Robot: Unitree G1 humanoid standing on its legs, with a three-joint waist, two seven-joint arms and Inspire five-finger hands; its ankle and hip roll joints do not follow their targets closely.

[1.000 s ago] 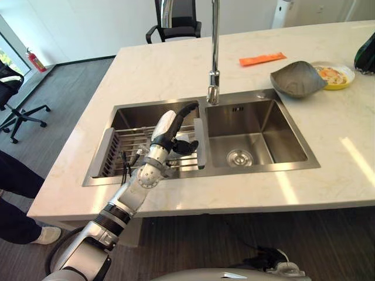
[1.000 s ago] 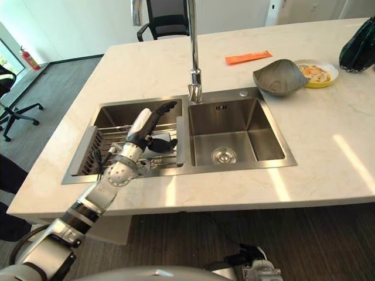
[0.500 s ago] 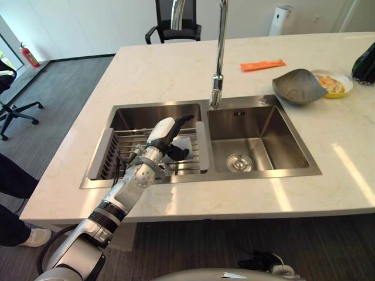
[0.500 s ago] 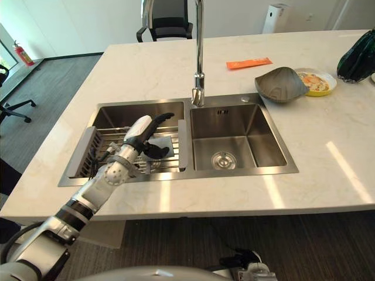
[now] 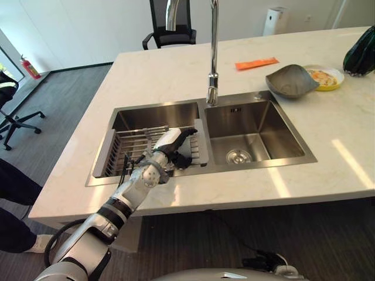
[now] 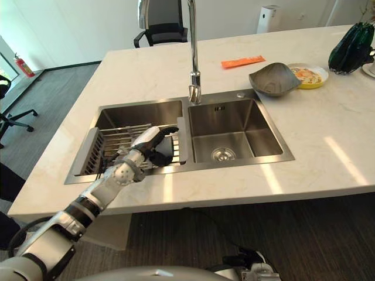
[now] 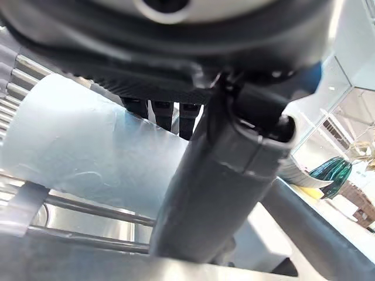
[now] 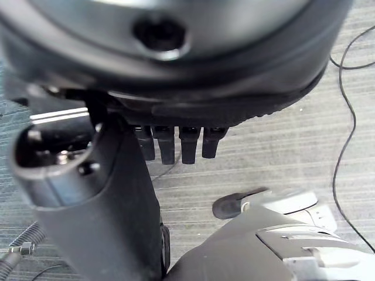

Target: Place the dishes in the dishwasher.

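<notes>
Fingers of left hand (image 5: 170,146) straight over pale cup (image 7: 88,158) on sink rack (image 5: 126,149) | marble island (image 5: 328,140) | grey carpet (image 5: 64,93)

The left hand (image 5: 170,147) has lowered onto the pale cup (image 7: 88,158) in the rack (image 5: 126,149).

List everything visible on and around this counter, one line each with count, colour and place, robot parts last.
Sink: one, steel, two basins set in the counter.
Rack: one, steel with grey ends, across the left basin.
Pale blue cup: one, on the rack under the left hand.
Tap: one, chrome, behind the sink.
Grey bowl: one, counter, far right.
Yellow dish: one, touching the grey bowl.
Orange packet: one, behind the bowl.
Dark green object: one, right edge.
Left hand: one, dark, over the rack.
Right hand: one, dark, above the floor.
</notes>
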